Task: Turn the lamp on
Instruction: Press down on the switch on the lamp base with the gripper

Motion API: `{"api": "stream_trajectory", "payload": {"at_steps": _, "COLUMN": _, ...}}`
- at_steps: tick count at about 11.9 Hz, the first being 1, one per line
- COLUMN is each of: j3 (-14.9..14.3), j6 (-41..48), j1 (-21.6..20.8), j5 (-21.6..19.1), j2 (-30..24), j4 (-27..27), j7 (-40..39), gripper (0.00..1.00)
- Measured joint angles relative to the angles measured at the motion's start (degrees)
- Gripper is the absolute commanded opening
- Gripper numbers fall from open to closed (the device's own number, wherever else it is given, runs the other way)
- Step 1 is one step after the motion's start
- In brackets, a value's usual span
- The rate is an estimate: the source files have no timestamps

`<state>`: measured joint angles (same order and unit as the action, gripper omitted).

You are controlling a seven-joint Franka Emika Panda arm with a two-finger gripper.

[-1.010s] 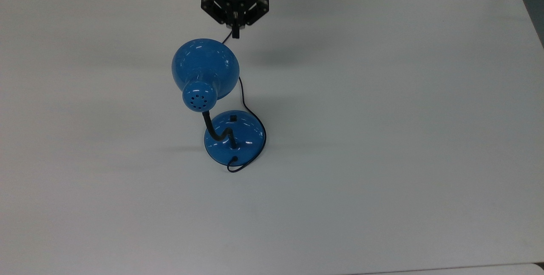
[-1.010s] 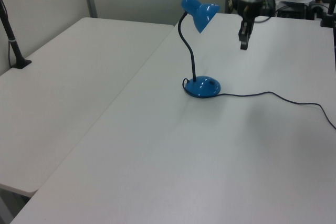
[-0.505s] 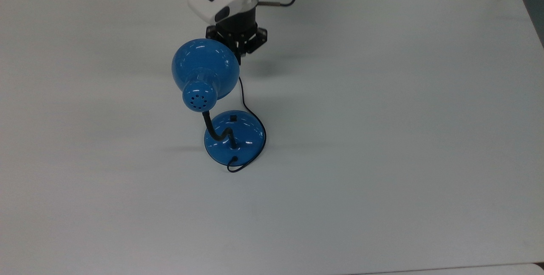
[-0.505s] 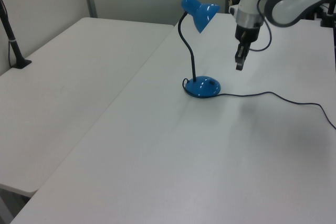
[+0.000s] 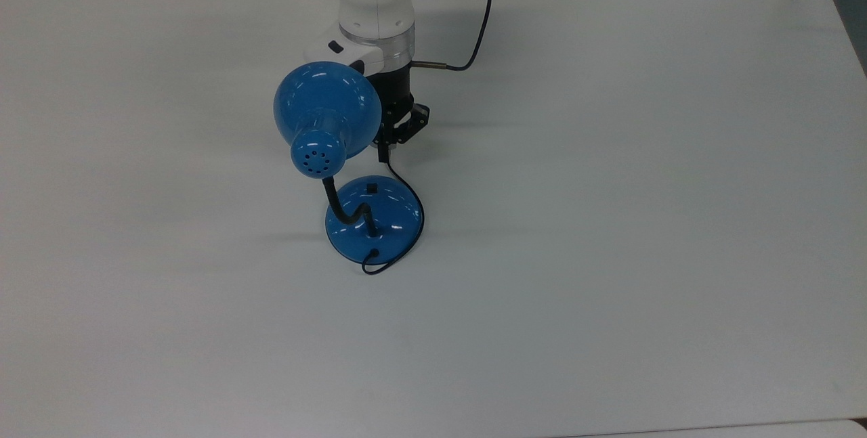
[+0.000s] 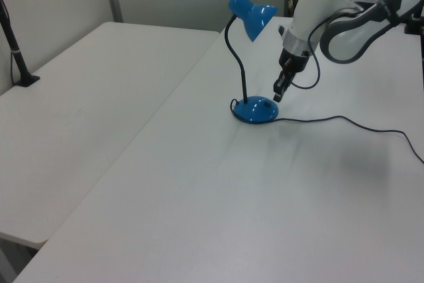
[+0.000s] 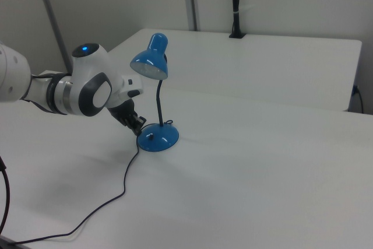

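Lamp [image 5: 352,174] stands mid-bench [image 5: 609,221]: light, glossy, top-heavy on its bendy neck. Press only the small black switch [image 5: 371,188], gently; the gripper [image 6: 277,95], jaws apparently pressed together, hovers just beside the base.

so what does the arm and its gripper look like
The arm is glossy white with rounded links and dark grey joint sections, with a small blue light on one joint. A thin black cable loops off the wrist. The gripper is black, much smaller than the white links.
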<state>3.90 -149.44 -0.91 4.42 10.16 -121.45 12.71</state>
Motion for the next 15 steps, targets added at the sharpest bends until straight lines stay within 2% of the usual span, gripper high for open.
{"api": "stream_trajectory", "payload": {"at_steps": 2, "j3": -0.12, "j6": -4.72, "j1": 0.41, "j5": 0.52, "j2": 1.21, "j4": 0.01, "j7": 0.00, "gripper": 0.01}}
{"api": "stream_trajectory", "payload": {"at_steps": 4, "j3": -0.13, "j6": -7.03, "j1": 1.19, "j5": 4.76, "j2": 2.56, "j4": 0.02, "j7": 0.07, "gripper": 0.01}}
{"api": "stream_trajectory", "payload": {"at_steps": 6, "j3": -0.14, "j6": -9.43, "j1": 1.76, "j5": 6.90, "j2": 4.01, "j4": 0.04, "j7": 0.07, "gripper": 0.01}}
{"api": "stream_trajectory", "payload": {"at_steps": 15, "j3": -0.13, "j6": -10.25, "j1": 1.96, "j5": 7.02, "j2": 5.83, "j4": 1.25, "j7": 0.07, "gripper": 0.01}}
